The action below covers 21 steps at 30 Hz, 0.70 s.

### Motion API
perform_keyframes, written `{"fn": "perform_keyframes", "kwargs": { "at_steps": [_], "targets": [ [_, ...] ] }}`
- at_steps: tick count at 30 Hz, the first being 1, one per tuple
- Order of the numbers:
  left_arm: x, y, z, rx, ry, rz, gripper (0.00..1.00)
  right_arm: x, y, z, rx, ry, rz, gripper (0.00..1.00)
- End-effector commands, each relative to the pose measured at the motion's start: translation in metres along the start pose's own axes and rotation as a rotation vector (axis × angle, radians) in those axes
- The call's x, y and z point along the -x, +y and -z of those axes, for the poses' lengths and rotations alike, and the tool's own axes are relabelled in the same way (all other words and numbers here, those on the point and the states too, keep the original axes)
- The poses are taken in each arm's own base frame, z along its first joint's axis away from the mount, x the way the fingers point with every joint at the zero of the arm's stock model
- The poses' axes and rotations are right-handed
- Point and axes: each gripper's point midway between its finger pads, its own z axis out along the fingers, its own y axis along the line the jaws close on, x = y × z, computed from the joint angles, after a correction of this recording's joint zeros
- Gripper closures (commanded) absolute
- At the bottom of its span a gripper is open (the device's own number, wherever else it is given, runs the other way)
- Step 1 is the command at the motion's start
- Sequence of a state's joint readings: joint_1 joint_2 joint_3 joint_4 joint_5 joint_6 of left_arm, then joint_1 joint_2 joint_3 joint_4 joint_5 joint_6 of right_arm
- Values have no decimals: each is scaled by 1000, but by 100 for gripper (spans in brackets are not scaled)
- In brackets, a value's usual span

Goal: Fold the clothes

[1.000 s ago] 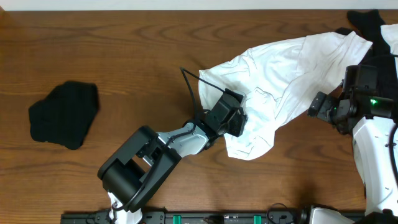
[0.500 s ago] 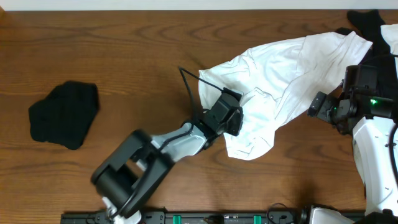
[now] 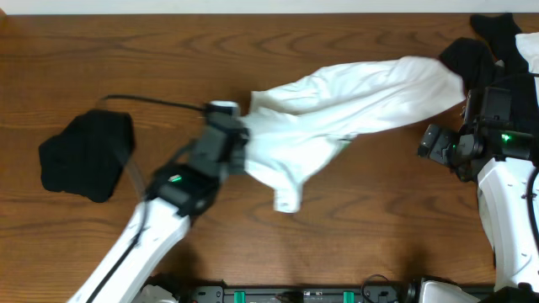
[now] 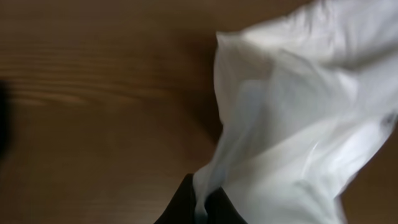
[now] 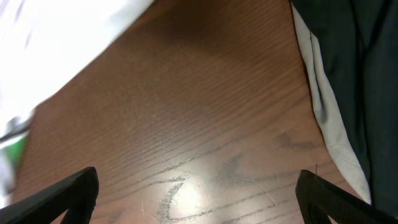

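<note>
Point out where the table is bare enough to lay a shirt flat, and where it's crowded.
Bare table in the front middle, between the white T-shirt and the right arm; also back left, beyond the black garment. Crowded: the back right corner, where the T-shirt meets the dark pile.

T-shirt (image 3: 354, 97) central, bundle (image 3: 84, 156) left — pile (image 3: 497, 38) right

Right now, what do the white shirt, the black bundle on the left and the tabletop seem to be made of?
White shirt: thin soft knit, probably cotton jersey, matte; it drapes in loose folds and looks half sheer in the left wrist view.
Black bundle: soft matte cloth, fibre unclear.
Tabletop: wood or wood-look laminate, grain lines, slight sheen.
</note>
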<state>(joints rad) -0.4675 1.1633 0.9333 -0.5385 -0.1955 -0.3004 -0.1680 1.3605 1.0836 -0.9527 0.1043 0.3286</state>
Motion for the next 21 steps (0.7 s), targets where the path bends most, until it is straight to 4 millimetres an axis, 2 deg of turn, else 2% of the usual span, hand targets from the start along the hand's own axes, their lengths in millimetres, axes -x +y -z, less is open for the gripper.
{"fn": "perform_keyframes", "kwargs": {
  "at_steps": [1, 6, 12, 16, 19, 21],
  "targets": [
    [22, 39, 23, 85, -96, 45, 94, 2, -1, 2, 0, -5, 7, 1],
    [38, 73, 48, 140, -183, 93, 94, 0, 4, 2, 26, 4, 7, 1],
    [30, 77, 55, 144, -165, 97, 94, -9, 28, -1, 158, 53, 62, 1],
    [12, 54, 51, 6, -75, 81, 94, -17, 59, -4, 317, 92, 192, 1],
    [-10, 16, 54, -218, 37, 71, 94, -20, 83, -8, 414, 106, 267, 1],
    [-31, -11, 65, -385, 145, 73, 94, -15, 94, -15, 433, 89, 286, 1]
  ]
}}
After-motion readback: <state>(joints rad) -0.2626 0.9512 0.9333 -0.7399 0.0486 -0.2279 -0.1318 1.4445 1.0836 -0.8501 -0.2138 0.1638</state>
